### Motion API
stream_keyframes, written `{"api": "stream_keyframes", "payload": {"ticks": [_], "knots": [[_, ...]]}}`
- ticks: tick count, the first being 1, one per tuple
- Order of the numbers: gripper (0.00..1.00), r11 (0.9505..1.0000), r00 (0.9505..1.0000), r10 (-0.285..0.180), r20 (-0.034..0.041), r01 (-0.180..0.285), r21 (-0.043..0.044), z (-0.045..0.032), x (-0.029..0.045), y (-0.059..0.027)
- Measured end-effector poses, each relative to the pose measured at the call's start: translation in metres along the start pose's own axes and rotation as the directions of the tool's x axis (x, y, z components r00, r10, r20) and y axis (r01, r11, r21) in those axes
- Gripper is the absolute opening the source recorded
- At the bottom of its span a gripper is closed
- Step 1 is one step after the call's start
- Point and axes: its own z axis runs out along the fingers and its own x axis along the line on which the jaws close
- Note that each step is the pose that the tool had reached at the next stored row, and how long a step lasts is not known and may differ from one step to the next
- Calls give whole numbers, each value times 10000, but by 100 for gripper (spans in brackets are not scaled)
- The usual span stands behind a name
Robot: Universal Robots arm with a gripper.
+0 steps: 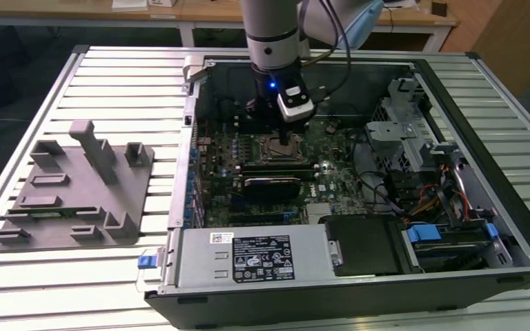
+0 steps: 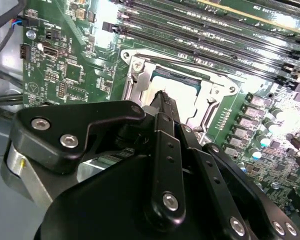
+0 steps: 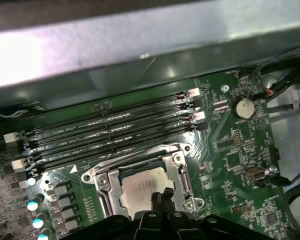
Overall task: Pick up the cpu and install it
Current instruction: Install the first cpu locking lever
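end effector over socketed cpu

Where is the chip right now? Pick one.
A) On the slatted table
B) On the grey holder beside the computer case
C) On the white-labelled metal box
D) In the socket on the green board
D: in the first wrist view the chip lies flat inside the socket, with the gripper right above it.
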Motion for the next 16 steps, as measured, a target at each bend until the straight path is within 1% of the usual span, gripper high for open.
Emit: {"api": "stream_keyframes", "payload": {"ticks": [1, 2, 3, 5, 7, 8, 9, 16], "knots": [[11, 10000, 10000, -6, -88, 6, 20, 0, -1, -1], [11, 10000, 9998, -13, -215, 14, 48, 2, -3, 0], [11, 10000, 9993, -22, -364, 26, 85, 4, -9, 2], [11, 9998, 9975, -43, -711, 56, 170, 9, -25, 6], [11, 9996, 9944, -59, -1056, 87, 255, 15, -41, 11], [11, 9995, 9928, -65, -1199, 101, 291, 16, -47, 12], [11, 9995, 9917, -69, -1281, 110, 310, 17, -50, 13], [11, 9994, 9914, -79, -1308, 121, 315, 17, -52, 13]]}}
